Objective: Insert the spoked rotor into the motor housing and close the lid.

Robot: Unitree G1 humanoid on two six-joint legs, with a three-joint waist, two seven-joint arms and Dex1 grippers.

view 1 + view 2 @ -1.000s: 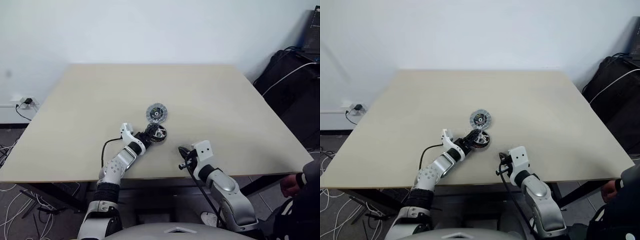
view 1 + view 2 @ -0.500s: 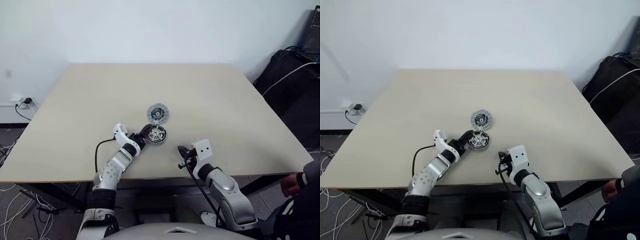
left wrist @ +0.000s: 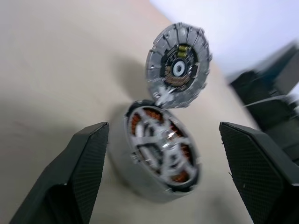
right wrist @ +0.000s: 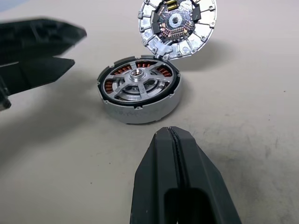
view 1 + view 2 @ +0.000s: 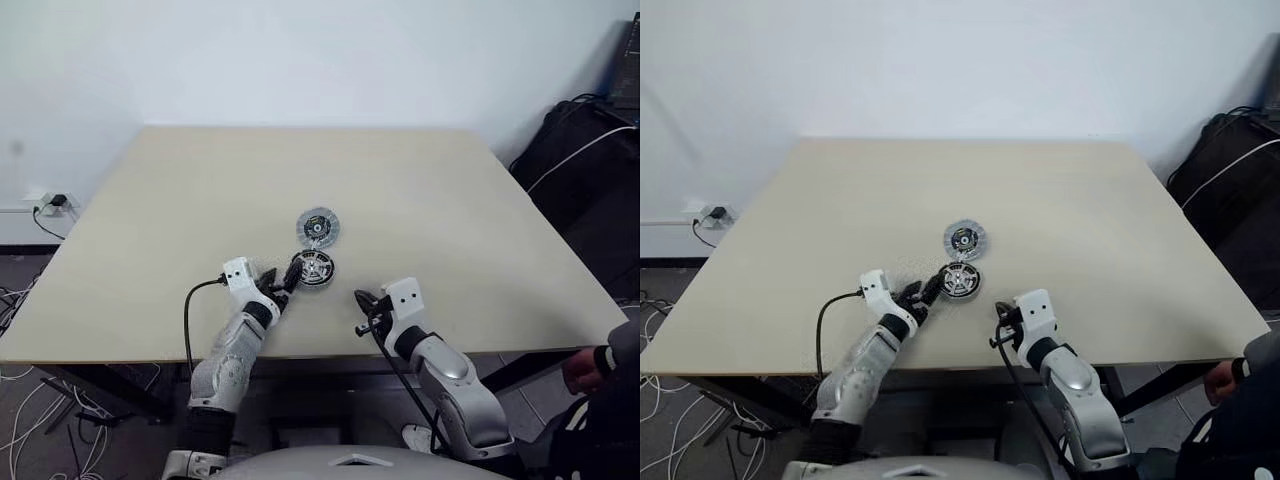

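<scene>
The motor housing (image 4: 140, 109), a round can with copper windings, sits near the table's front edge. The spoked rotor (image 4: 137, 80) lies inside it, silver spokes up. The lid (image 4: 178, 25) rests just behind, silvery face with dark centre showing, its near edge tipped against the housing's rim. My left gripper (image 5: 283, 278) is open, just to the left of the housing (image 3: 159, 154), with both black fingers (image 3: 86, 172) on that side of it and not touching. My right gripper (image 4: 172, 135) is shut and empty, a short way in front of the housing.
The beige table (image 5: 450, 200) spreads wide behind the parts. Black bags (image 5: 590, 150) stand off its right side. A person's hand (image 5: 578, 372) shows at the lower right. A wall socket with cables (image 5: 52, 203) is on the left.
My left gripper has drawn back and to the left off the housing and rolled at the wrist. The housing, rotor and lid stay put. My right arm has not moved.
</scene>
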